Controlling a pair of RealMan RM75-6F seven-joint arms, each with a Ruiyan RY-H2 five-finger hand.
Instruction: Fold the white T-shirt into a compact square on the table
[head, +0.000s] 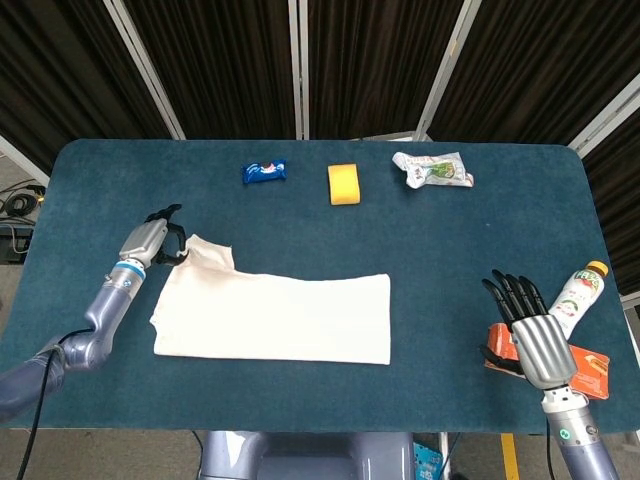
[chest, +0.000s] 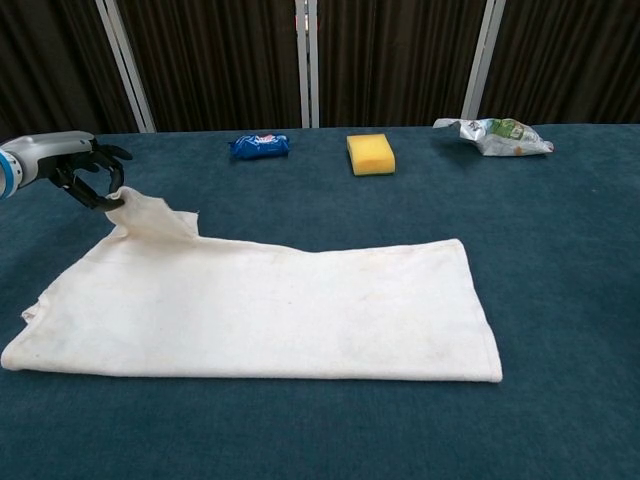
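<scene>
The white T-shirt lies on the blue table as a long folded strip, left of centre. Its far left corner, a sleeve flap, is lifted slightly. My left hand pinches the tip of that flap at the shirt's far left end. My right hand hovers at the near right of the table with fingers spread, holding nothing, well away from the shirt; the chest view does not show it.
Along the far edge lie a blue snack packet, a yellow sponge and a crumpled wrapper. A bottle and an orange box lie by the right hand.
</scene>
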